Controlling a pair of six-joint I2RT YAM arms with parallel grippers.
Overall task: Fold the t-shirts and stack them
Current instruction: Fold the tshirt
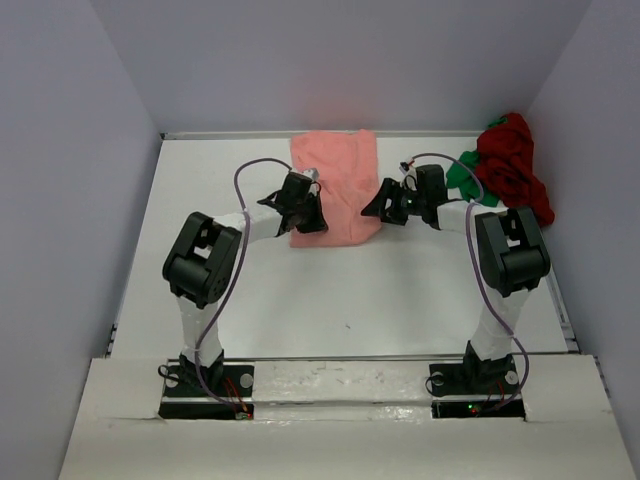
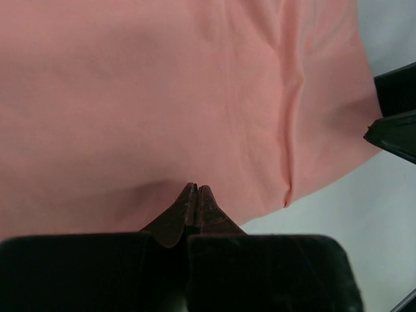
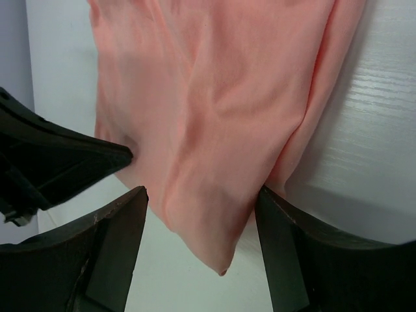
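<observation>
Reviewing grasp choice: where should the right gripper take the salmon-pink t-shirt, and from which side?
The near right corner of the salmon-pink t-shirt, from the right side: it tapers to a thin point on the table, between the fingers of the open right gripper.

L arm (image 1: 203, 262), R arm (image 1: 510, 250): white links, blk joint housings, purple cables (image 1: 237, 182), blk base plates (image 1: 205, 385), blk wedge fingers (image 3: 107, 253).

Salmon-pink shirt (image 2: 162, 97) fills most of the frame, with one long crease at right. Left gripper (image 2: 196, 195) shows jaws pressed together, tips against the cloth. White table (image 2: 338, 208) lies lower right, beside part of the right gripper (image 2: 396, 133).
</observation>
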